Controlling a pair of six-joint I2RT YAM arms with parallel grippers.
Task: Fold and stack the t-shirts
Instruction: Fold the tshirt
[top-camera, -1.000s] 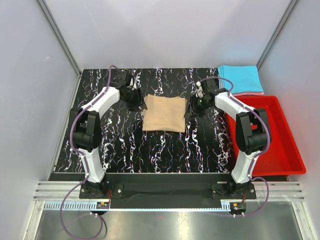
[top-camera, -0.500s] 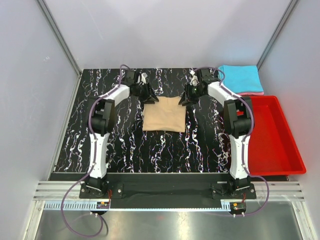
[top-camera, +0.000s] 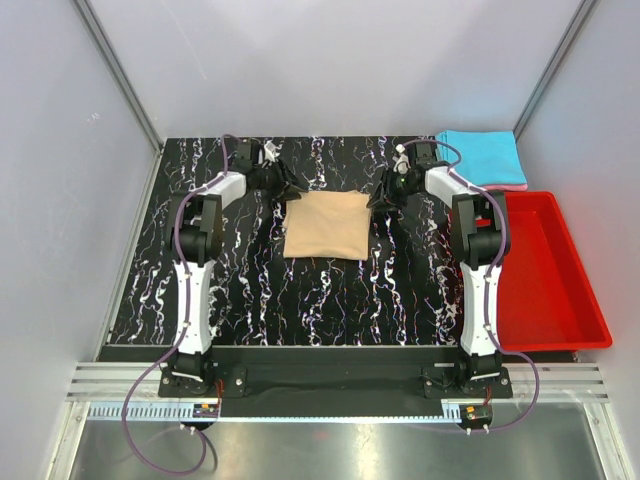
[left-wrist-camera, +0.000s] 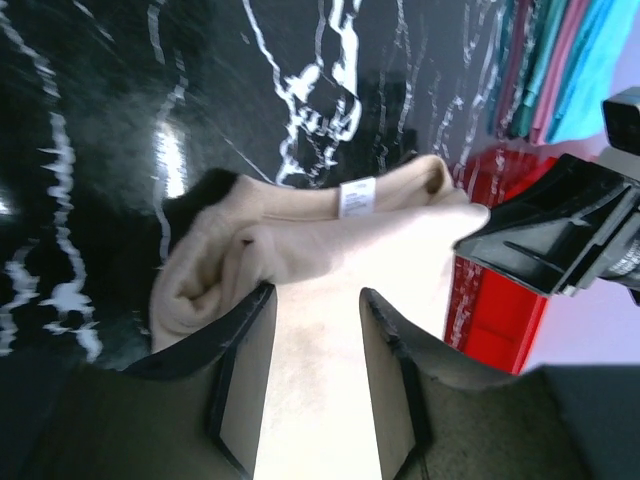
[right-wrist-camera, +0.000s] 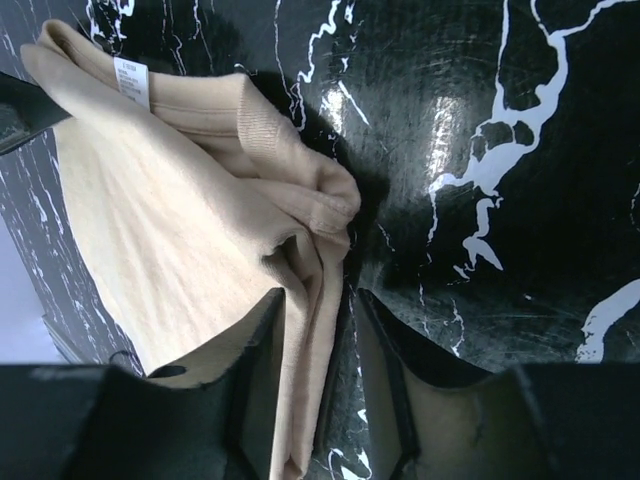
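Squarely in the middle of the black, white-veined marble-pattern tabletop lies a folded tan cloth t-shirt, with both arms stretched out to its far edge. The left pincer sits at the far left corner. In its wrist view the two dark fingers stand a narrow way apart with pale cloth filling the whole gap, but it is open over the bunched layers there. The right pincer sits at the far right corner, and its fingers likewise stand open around the shirt's rolled edge, which puckers just ahead of them. A small white neck label shows on the far hem between the two pincers. At the far right corner of the tabletop a folded bright cyan cloth t-shirt rests on a folded pink one, well apart from the tan shirt. Just nearer than that stack stands a red plastic bin.
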